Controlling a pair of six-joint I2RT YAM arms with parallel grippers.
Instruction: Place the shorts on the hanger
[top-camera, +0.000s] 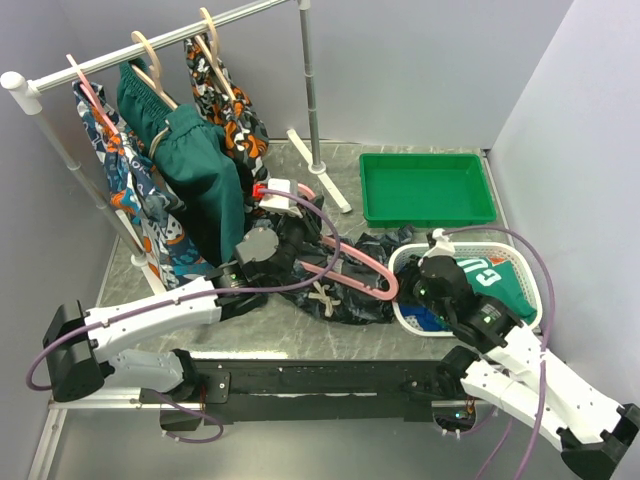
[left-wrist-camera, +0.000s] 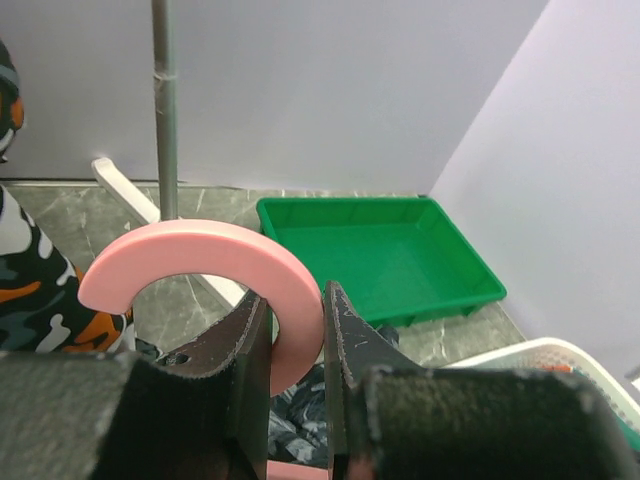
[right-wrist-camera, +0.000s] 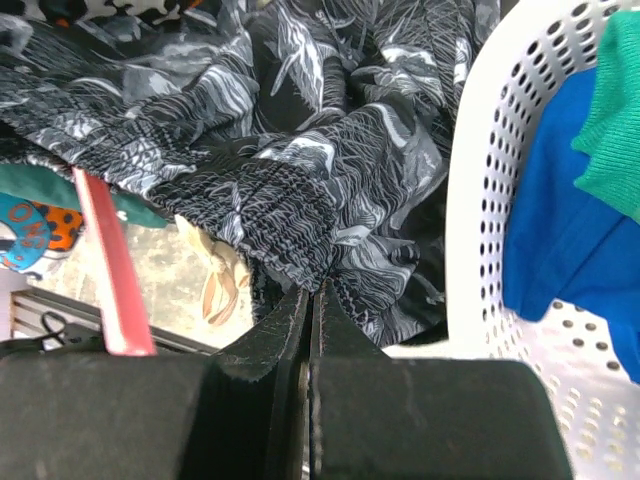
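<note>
L claw (left-wrist-camera: 297, 330) clamped on hanger (left-wrist-camera: 200, 245) hook, R claw (right-wrist-camera: 312, 300) pinched closed on shorts (right-wrist-camera: 300, 150) waistband, nr table (top-camera: 290, 335) front edge.

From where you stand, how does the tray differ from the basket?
The tray is green; the basket is white. The tray has solid walls; the basket has perforated ones. The basket holds clothes; the tray holds none. Both stand on the table, on the right.
</note>
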